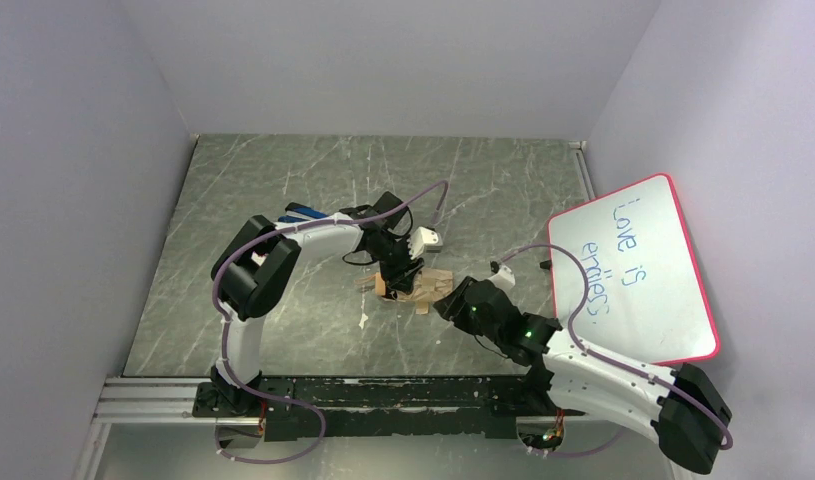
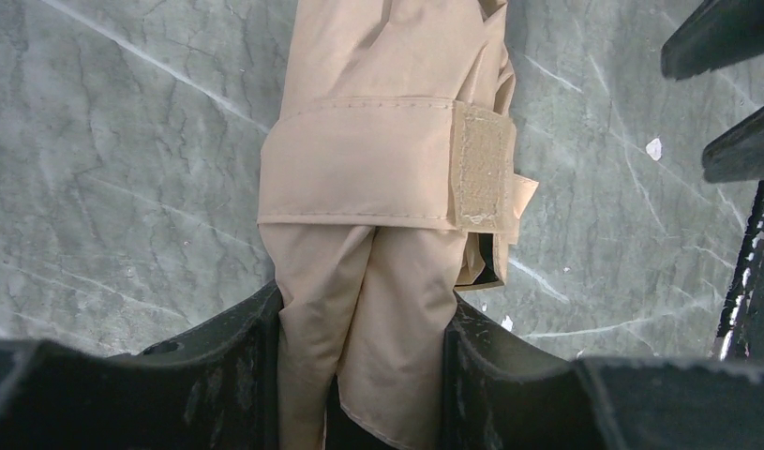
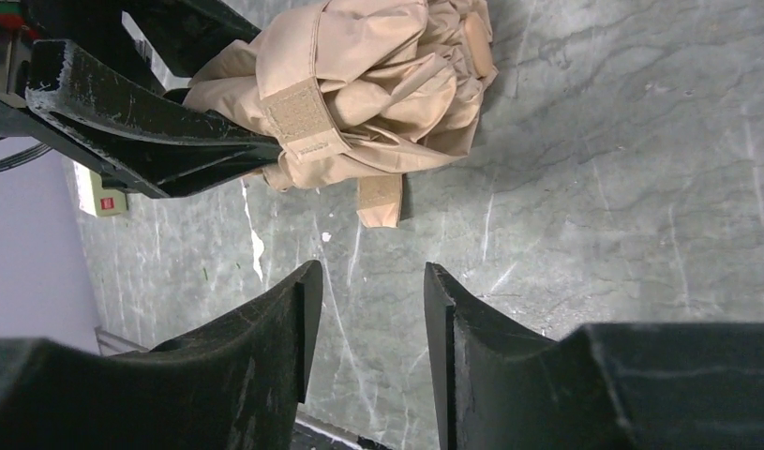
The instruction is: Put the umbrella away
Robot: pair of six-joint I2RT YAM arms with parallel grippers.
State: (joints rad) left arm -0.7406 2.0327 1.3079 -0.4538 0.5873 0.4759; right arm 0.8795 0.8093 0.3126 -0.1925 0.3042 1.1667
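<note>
Spotting the umbrella (image 1: 415,287): we see it bundled, strap (image 2: 359,159) wrapped round, lying mid-tabletop (image 1: 283,180).
Left end effector (image 2: 359,328): clamped on the umbrella's fabric.
Right end effector (image 3: 364,291): fingers apart, empty, near it.

Matt, creased weave on the cream-beige folded cloth umbrella (image 2: 378,281), rough fuzzy hook-and-loop patch (image 2: 481,167) on its strap, grey marbled tabletop (image 2: 125,187) smooth, faintly sheened, white-scratched.
</note>
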